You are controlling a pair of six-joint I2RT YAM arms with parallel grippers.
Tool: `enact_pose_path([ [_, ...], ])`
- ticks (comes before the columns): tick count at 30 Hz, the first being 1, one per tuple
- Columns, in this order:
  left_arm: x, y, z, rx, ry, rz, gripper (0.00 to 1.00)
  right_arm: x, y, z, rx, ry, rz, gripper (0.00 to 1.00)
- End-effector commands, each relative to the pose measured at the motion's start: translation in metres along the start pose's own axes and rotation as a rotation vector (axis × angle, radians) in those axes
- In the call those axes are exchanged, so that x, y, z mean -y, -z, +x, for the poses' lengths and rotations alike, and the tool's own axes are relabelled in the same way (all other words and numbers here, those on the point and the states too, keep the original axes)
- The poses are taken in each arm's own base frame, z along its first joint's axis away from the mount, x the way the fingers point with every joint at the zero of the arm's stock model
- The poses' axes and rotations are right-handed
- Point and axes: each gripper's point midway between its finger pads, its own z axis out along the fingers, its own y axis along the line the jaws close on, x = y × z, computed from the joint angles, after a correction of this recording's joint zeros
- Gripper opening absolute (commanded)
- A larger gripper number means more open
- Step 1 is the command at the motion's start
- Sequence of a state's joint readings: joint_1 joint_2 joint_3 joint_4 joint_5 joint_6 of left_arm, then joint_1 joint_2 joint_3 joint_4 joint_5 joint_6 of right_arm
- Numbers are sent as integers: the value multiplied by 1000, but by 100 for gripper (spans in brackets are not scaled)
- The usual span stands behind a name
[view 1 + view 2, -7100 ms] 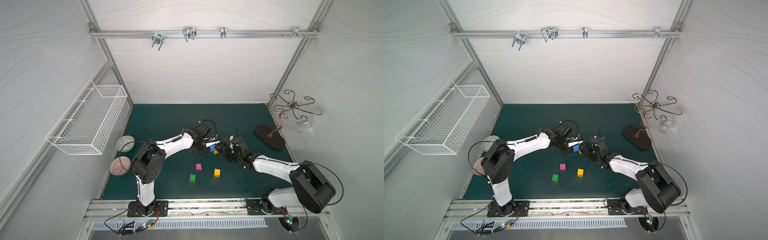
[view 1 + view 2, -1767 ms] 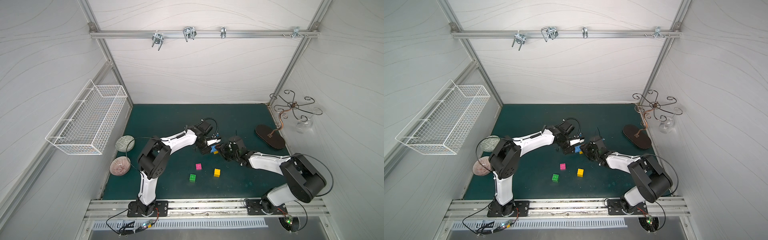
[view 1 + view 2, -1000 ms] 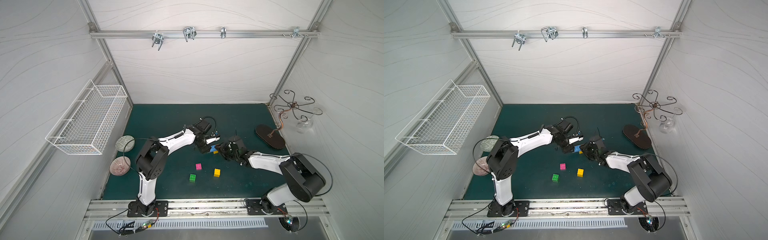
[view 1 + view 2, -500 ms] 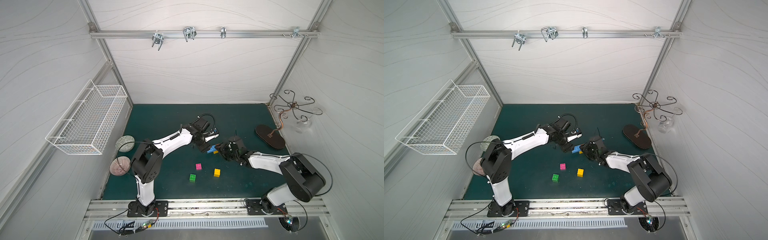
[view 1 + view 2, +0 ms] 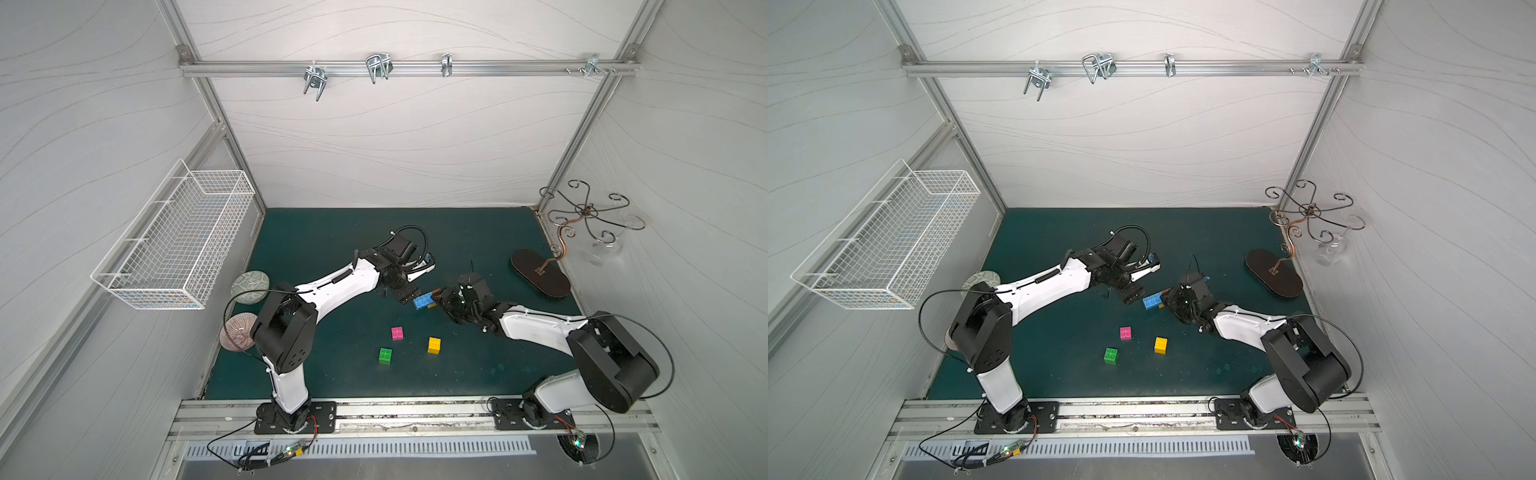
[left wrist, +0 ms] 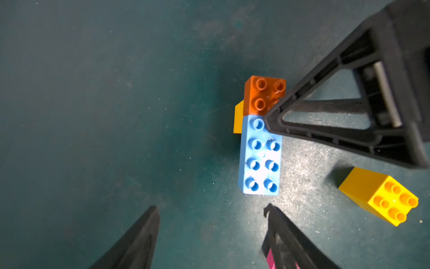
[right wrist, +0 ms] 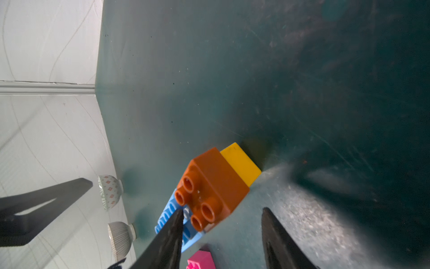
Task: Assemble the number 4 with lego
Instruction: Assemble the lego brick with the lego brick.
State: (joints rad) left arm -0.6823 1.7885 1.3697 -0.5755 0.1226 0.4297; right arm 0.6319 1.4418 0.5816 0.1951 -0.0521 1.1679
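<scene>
Left fingers (image 6: 139,237), matte black and tapering to points, stand wide apart with nothing between them. The left gripper (image 6: 211,206) hangs just short of the blue brick (image 6: 260,154). Right fingers (image 7: 167,235) are parted too. The right gripper (image 7: 222,209) loosely straddles the orange brick (image 7: 214,184), gripping nothing, with one tip at the orange-blue seam and the other clear.

In both top views, glossy studded cubes sit loose at lower centre on the scuffed teal mat (image 5: 332,249). The green brick (image 5: 385,356) is nearest, then the yellow brick (image 5: 434,345), then the pink brick (image 5: 397,333).

Farther up, at mid-frame between the grippers, the long eight-stud blue brick butts end-on against the orange brick. A second yellow brick (image 6: 237,118) shows beneath them.
</scene>
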Motion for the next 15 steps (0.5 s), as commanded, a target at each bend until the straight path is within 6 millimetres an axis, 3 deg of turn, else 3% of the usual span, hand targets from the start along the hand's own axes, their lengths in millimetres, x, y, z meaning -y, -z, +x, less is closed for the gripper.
enact_pose_path([
  [1, -6, 11, -12, 47, -8, -27, 76, 17, 4, 2, 4, 38, 65, 56],
  [15, -6, 14, -10, 51, -11, -37, 77, -9, -1, -2, -9, 87, -6, 64],
])
